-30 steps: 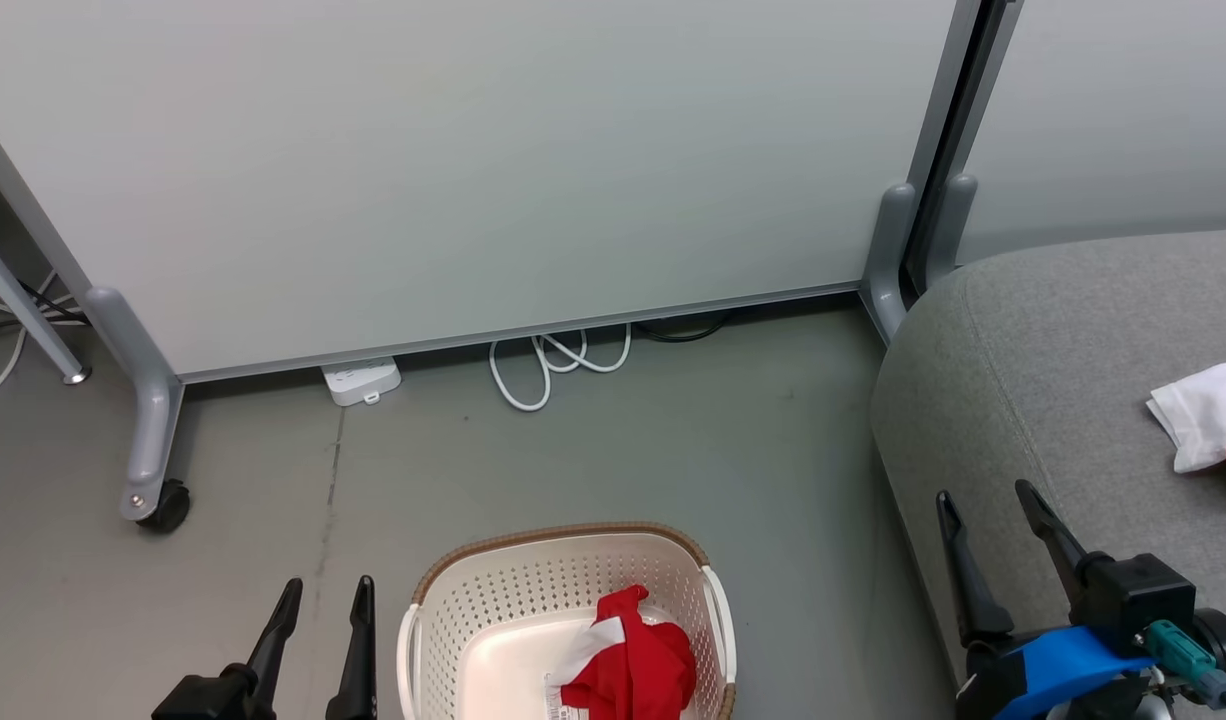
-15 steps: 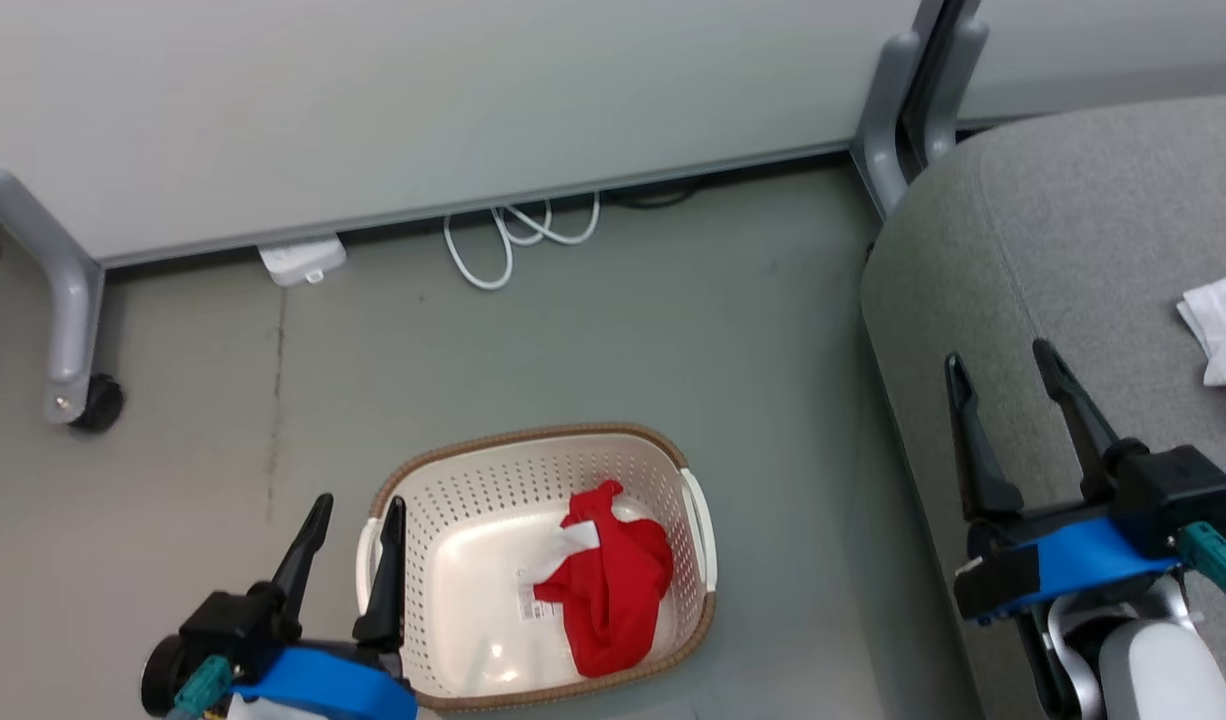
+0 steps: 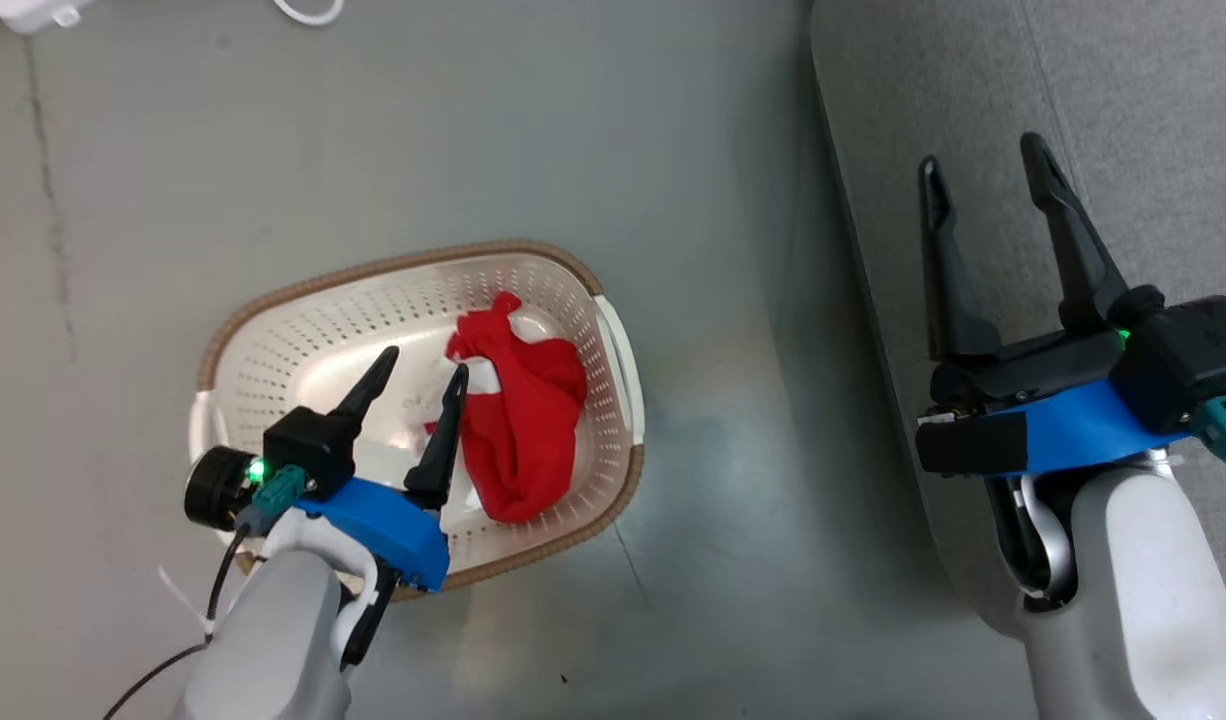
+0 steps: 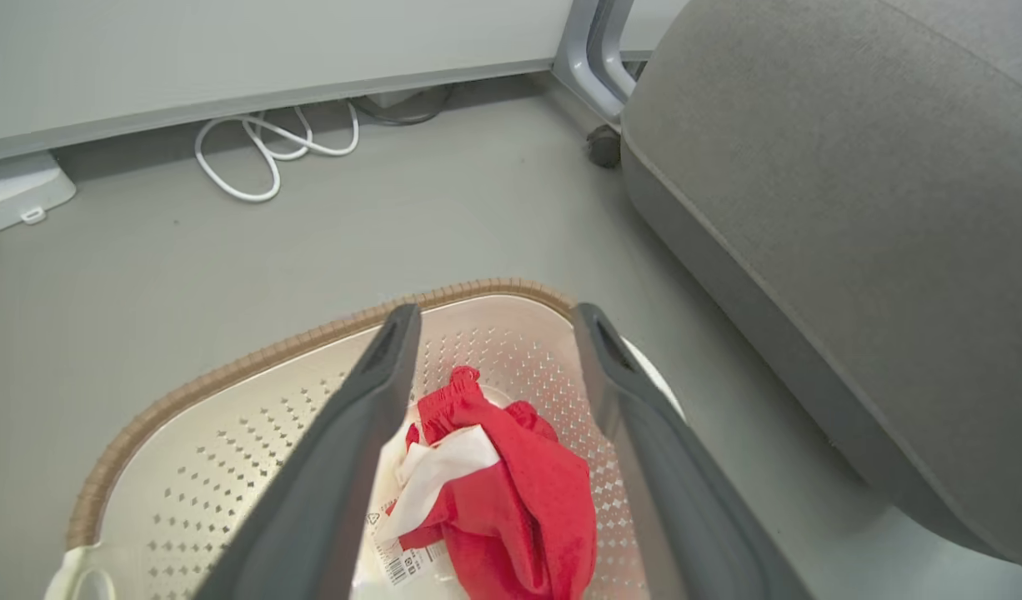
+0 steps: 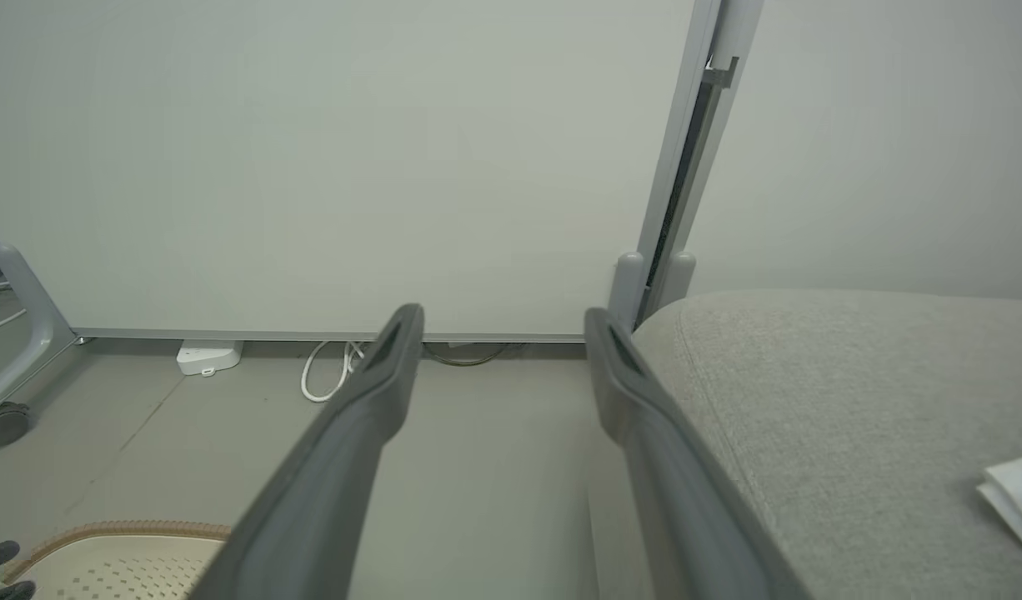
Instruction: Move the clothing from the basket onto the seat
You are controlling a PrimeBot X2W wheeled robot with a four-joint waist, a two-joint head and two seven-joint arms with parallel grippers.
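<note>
Half done, at a guess, going by one piece out and one piece in. Found one bundle of red clothing (image 3: 518,430) with a white strip, crumpled on the bottom of the basket (image 3: 393,265), toward the side nearer the seat (image 3: 1123,100); could not tell whether one garment or more. Saw a barcode label (image 4: 398,567) beneath it in the left wrist view. Logged the basket as standing on the floor (image 3: 723,150), near the seat but apart from it. Spotted a white cloth (image 5: 1015,500) lying on the seat at the edge of the right wrist view; took it for a garment already moved, though cannot be sure from so small a part. Noted the left hand (image 3: 423,362) hanging above the basket, fingers spread wide, holding nothing, tips aimed at the red bundle and seemingly short of touching it. Noted the right hand (image 3: 981,152) likewise wide open and empty, hovering over the edge of the seat. Judged the step in hand to be the reach for the red bundle. Left to do: lower into the basket, close on the fabric, lift clear, carry across the strip of floor, set down on the seat near the white cloth. Expect soft fabric to bunch and trail; should pinch a thick fold, not a loose edge
</note>
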